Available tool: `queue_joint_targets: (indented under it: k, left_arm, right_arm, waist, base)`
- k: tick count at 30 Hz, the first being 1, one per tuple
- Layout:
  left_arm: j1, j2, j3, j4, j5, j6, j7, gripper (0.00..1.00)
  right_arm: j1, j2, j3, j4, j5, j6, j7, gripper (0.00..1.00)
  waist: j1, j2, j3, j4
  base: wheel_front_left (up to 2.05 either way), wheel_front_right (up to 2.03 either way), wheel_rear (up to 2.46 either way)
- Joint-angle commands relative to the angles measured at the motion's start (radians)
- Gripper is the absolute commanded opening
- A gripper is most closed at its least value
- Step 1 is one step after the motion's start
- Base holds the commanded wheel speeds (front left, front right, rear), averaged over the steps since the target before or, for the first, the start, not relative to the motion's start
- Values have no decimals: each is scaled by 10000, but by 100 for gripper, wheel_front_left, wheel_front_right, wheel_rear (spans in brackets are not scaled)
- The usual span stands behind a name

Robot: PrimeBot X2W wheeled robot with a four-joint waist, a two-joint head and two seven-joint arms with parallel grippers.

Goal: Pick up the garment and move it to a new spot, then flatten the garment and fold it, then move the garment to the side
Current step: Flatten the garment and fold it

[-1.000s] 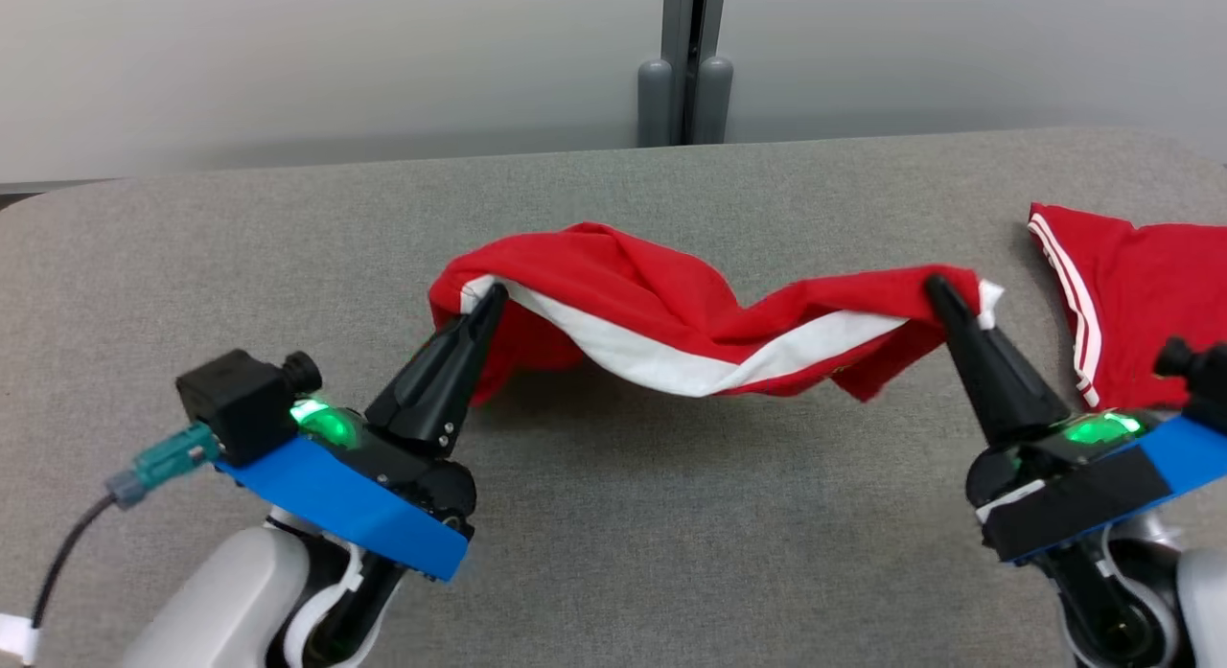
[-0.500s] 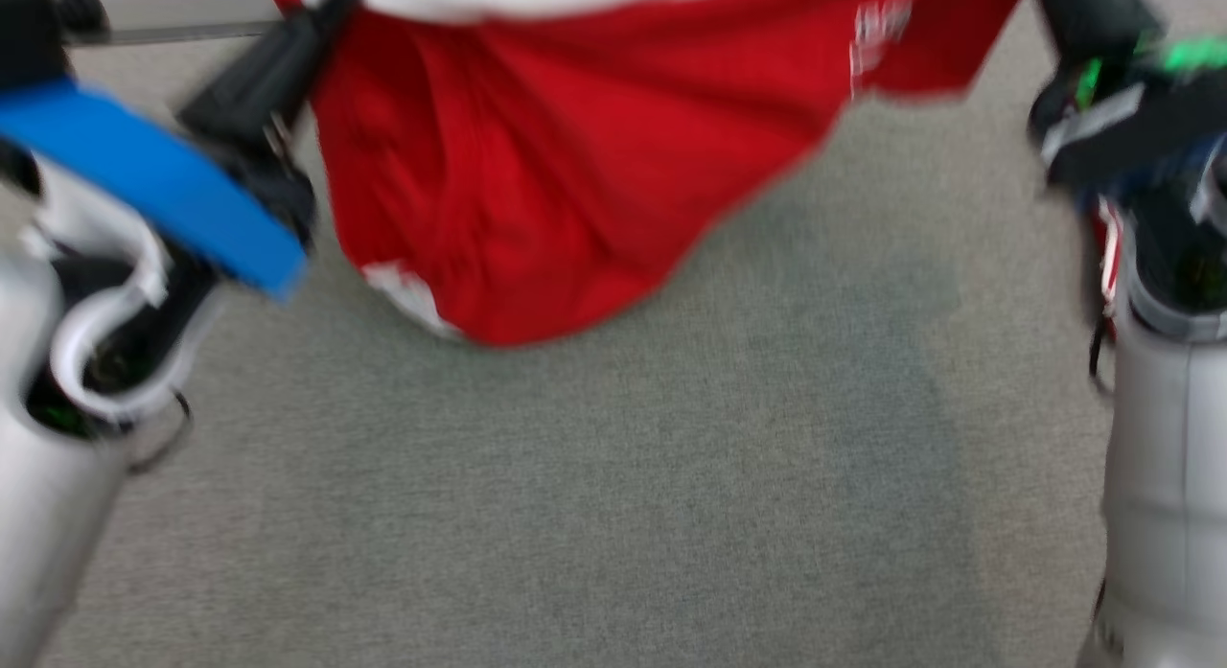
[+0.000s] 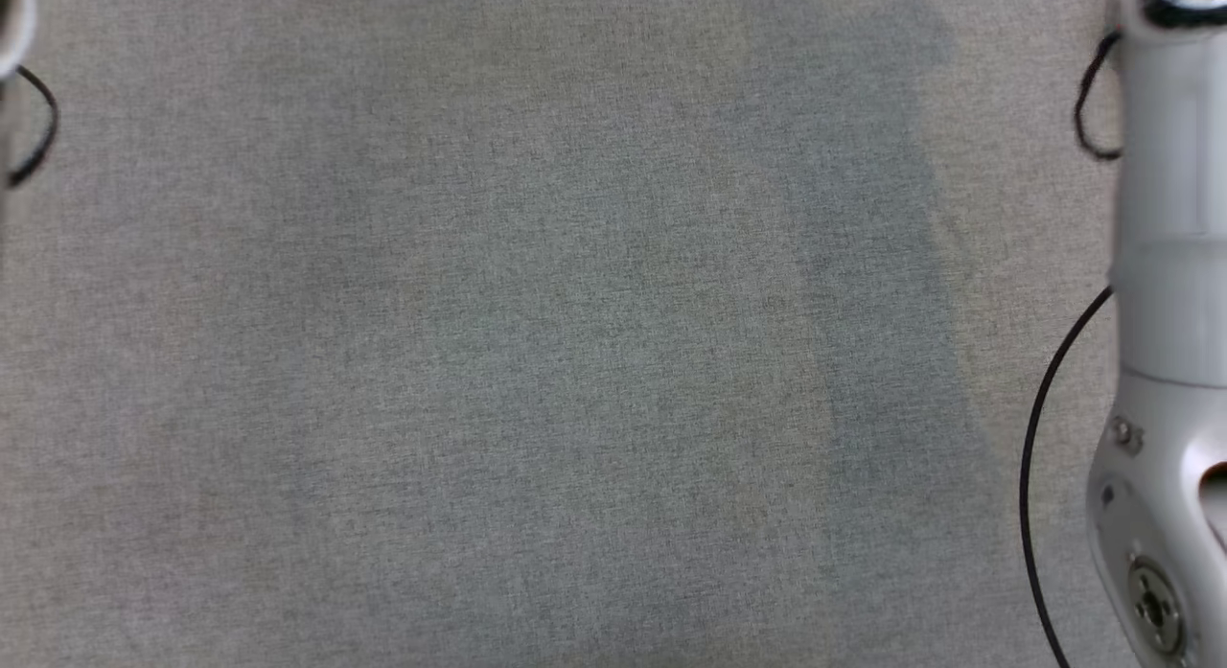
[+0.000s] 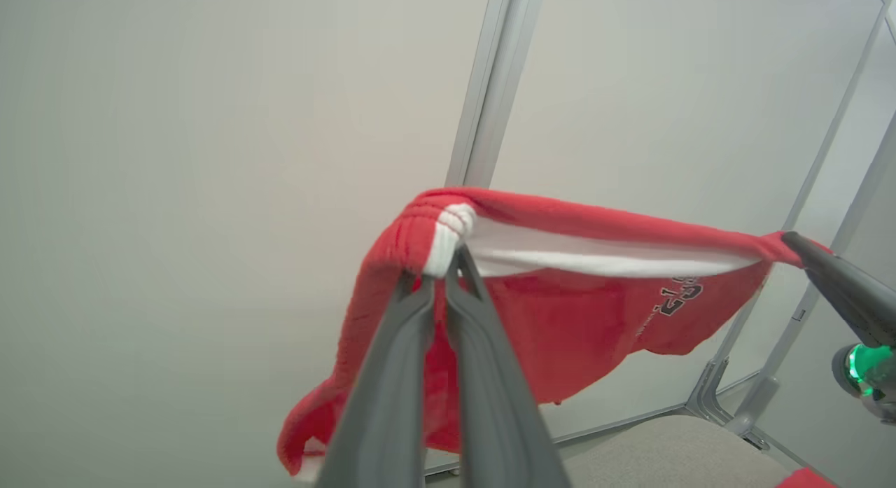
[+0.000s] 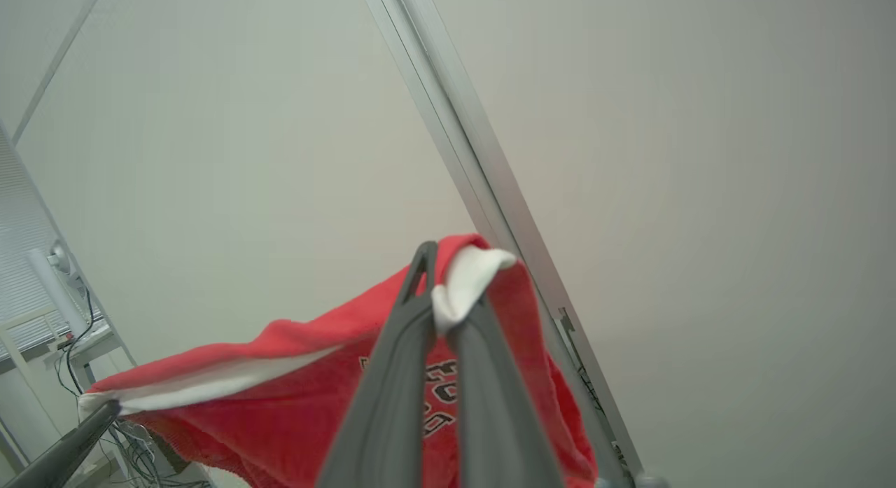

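left gripper (image 4: pixel 448 260): long dark fingers (image 4: pixel 392 376) pressed together, pinching the white-ribbed top corner of the red garment (image 4: pixel 560 320); held up in the air before the pale wall (image 4: pixel 210 159), with a corner of the grey worktop (image 4: pixel 665 446) low at the right of the left wrist view; sags from that pinched corner in loose red folds, a white band along the top edge, dark lettering toward the right end; stretches across to the right gripper (image 4: pixel 792 240), likewise clamped on the opposite top corner; in the right wrist view, a white tab of cloth squeezed between its two fingers, red cloth trailing down and away to the left gripper's tip; in the head view, a loop of black cable (image 3: pixel 38 122) at the left edge, grey woven worktop across the middle with a darker shadow band (image 3: pixel 863 265) right of centre, then a longer black cable (image 3: pixel 1030 476) and a pale forearm (image 3: pixel 1169 265) along the right edge
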Motion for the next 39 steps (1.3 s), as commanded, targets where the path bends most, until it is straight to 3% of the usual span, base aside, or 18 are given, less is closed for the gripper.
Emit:
queue_joint_targets:
  k: [1, 6, 12, 19, 24, 28, 34, 39]
  left_arm:
    - [296, -106, -208, 292, 61, -118, -227, 0]
    - [1630, -188, -939, 930, 16, -343, -695, 0]
    - [4168, 63, -2103, 1308, -348, -420, -771, 0]
    - [6799, 534, -3197, 639, -745, -396, -636, 0]
    - [7843, 991, -3576, -308, -845, -189, -250, 0]
    - [9036, 1683, -4067, -1957, -932, 305, 467, 0]
    - [10401, 2583, -4539, -4460, -1386, 1237, 1577, 0]
    - [10957, 3152, -4396, -6122, -1920, 1768, 1917, 0]
  right_arm:
    - [361, -26, 255, 412, -54, 1, -37, 0]
    - [1728, -234, 1096, 1357, 249, 1, 624, 0]
    - [4086, -1094, 2090, 1736, 541, 1, 2044, 0]
    - [6726, -2070, 2178, 948, 552, 1, 3180, 0]
    - [8152, -2529, 1903, 80, 95, -2, 3939, 0]
    - [10296, -2747, 977, -1812, -493, -7, 5299, 0]
    - [13189, -2475, -316, -5243, -979, -1, 7936, 0]
    - [14228, -1975, -1361, -7877, -1564, -1, 9240, 0]
  waist:
    - [-3, 0, 46, -12]
    - [-3, 0, -23, -7]
    - [-3, 0, -709, 134]
    - [-3, 0, -1926, 450]
    - [-3, 0, -2517, 611]
    - [-3, 0, -3155, 882]
    - [-3, 0, -3491, 1005]
    - [-3, 0, -3517, 1040]
  base:
    - [0, 0, 0]
    - [0, 0, 0]
    - [0, 0, 0]
    - [0, 0, 0]
    - [0, 0, 0]
    - [0, 0, 0]
    - [0, 0, 0]
    - [0, 0, 0]
